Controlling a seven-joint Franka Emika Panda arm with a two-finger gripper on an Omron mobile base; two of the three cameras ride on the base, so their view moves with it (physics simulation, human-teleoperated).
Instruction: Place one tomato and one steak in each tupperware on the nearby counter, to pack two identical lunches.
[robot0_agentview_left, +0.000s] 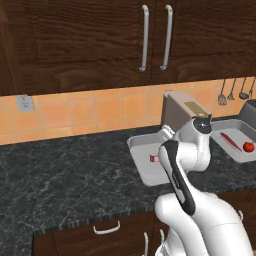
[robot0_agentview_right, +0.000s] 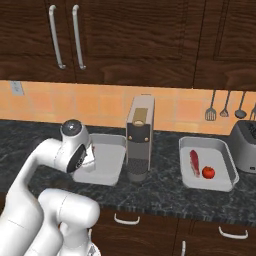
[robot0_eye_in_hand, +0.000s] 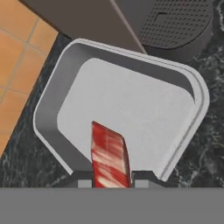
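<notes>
The claw (robot0_eye_in_hand: 109, 183) is pinching a steak (robot0_eye_in_hand: 109, 159), the red marbled slab standing up between its two dark tips in the hand view. It hangs directly above the left tupperware (robot0_eye_in_hand: 52, 94), a shallow grey tray with rounded corners whose floor is bare. In the left base view a small red patch of the steak (robot0_agentview_left: 154, 158) shows over that same tray (robot0_agentview_left: 137, 150), beside the arm's forearm.

The left tray sits on the black marbled bench (robot0_agentview_right: 165, 195), just beside a tall grey coffee machine (robot0_agentview_right: 138, 140). On the far side of that machine lies the second tupperware (robot0_agentview_right: 220, 184), already carrying its own steak (robot0_agentview_right: 194, 162) and a tomato (robot0_agentview_right: 209, 172), the two lying near each other.

Assessment: the right lunch appears complete; the step in hand is delivery of the steak to the left tray. No second tomato is seen on the bench in these views.

The next move calls for lowering the steak towards the tray floor, well inside the rim, and then spreading the claw to release it. Care is needed near the coffee machine, which stands close to the tray's edge. A tomato must then be found for this tray.
</notes>
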